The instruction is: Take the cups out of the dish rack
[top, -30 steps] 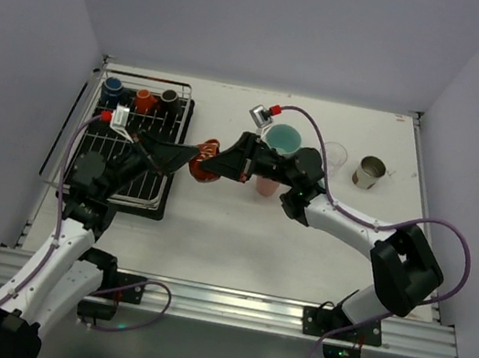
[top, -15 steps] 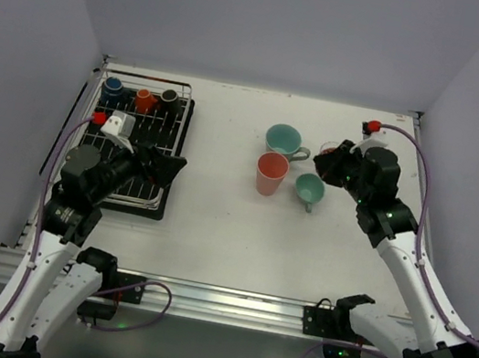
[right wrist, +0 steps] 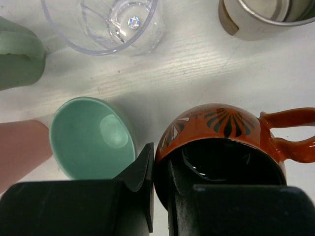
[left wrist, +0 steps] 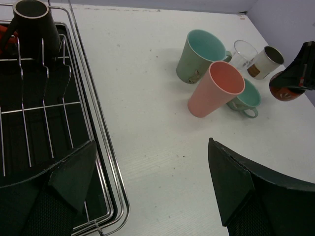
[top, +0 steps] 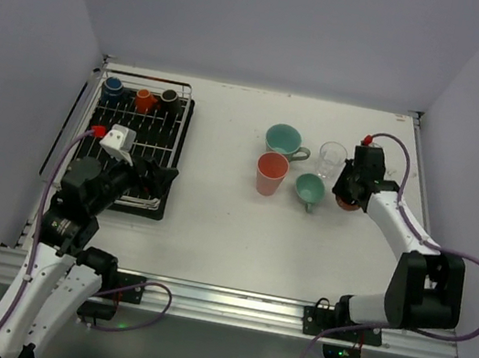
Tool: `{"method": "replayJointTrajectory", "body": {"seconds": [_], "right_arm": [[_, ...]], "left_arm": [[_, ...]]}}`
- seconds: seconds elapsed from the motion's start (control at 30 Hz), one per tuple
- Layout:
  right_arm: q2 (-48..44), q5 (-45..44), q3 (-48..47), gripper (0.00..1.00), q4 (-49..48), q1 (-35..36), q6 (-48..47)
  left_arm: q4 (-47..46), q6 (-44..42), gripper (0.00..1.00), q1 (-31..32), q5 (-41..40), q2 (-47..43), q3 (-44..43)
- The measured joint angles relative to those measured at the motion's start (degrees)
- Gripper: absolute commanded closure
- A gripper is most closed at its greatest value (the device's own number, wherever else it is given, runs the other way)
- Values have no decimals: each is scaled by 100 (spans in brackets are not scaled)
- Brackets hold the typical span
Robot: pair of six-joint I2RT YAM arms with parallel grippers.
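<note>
White matte worktop [top: 217,203] carries everything. Locate the dish rack [top: 150,131], a rectangular silver wire frame on a black tray [left wrist: 64,93], at the far left. Its far row holds a blue cup [top: 113,85], an orange cup [top: 145,99] and a black cup [top: 169,97]. Right of centre stand a glazed teal mug [top: 282,138], a tapered salmon tumbler [top: 270,172], a small teal cup [top: 309,189], a clear glass [top: 333,156] and a metal cup [left wrist: 266,60]. The right fingers [right wrist: 140,177] pinch the wall of a glossy brown-orange cup [right wrist: 216,142] with a handle, just beside the small teal cup. The left fingers [left wrist: 74,172] are spread wide over the rack's near right corner.
</note>
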State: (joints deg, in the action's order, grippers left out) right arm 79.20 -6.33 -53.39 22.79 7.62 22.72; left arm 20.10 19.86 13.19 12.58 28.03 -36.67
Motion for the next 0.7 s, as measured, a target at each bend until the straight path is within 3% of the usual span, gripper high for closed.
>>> {"method": "replayJointTrajectory", "body": {"seconds": [0.17, 0.7], "right_arm": [[487, 120, 179, 100, -332, 2, 50], [1082, 328, 214, 81, -415, -120, 247]], "left_arm": [[24, -2, 0, 33, -28, 2, 2], [37, -2, 0, 35, -87, 127, 2]]}}
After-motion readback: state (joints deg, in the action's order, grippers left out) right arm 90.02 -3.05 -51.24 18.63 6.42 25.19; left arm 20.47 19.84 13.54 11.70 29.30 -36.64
